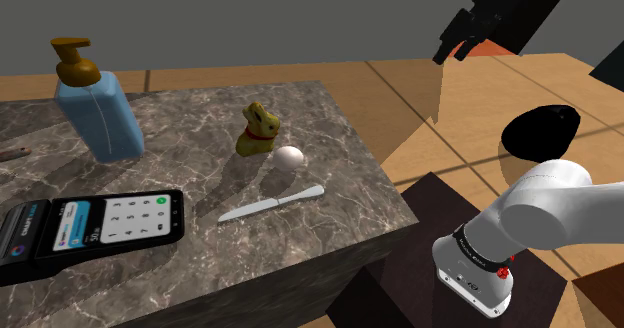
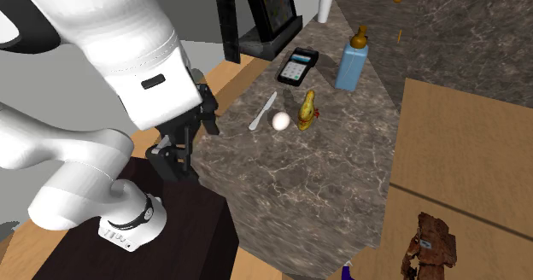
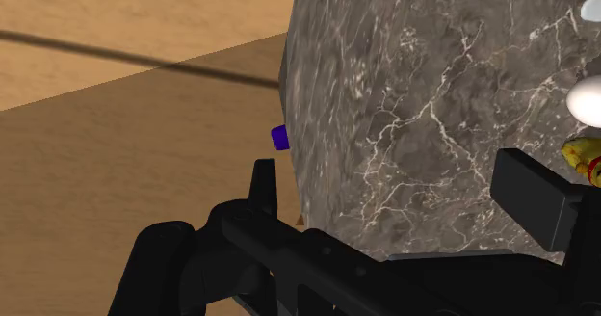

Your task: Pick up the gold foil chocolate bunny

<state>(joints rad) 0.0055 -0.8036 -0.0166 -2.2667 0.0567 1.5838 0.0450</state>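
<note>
Nearest to us in the wrist view are the black fingers point(image 3: 528, 191). They stand apart with bare marble between them, so the gripper point(image 3: 395, 184) is open and holds nothing. We judge this spread as readiness for a grasp not yet begun. In the second exterior view the gripper point(image 2: 177, 154) hangs over the dark stand point(image 2: 184, 236), off the near end of the marble counter point(image 2: 342, 184) and well apart from everything on it.

Farther along the counter the gold bunny point(image 2: 307, 111) sits with a white egg point(image 2: 281, 121) just beside it and a knife point(image 2: 263, 113) past the egg. In the shoulder view the bunny point(image 1: 258, 131) stands upright at mid counter, the egg point(image 1: 290, 157) is to its right and a little nearer, and the knife point(image 1: 272, 204) lies nearer again. The egg's closeness probably calls for a careful approach on that side.

Far left in the shoulder view stands a blue pump bottle point(image 1: 98, 106), and near left lies a keypad terminal point(image 1: 90, 226). Both are well clear of the bunny.

From the wrist camera we catch the bunny point(image 3: 583, 155) beside the right finger, the egg point(image 3: 589, 100) beyond it, and a small purple object point(image 3: 280, 136) at the counter's edge. A white cup point(image 2: 325, 7) appears at the far end in the second exterior view.
</note>
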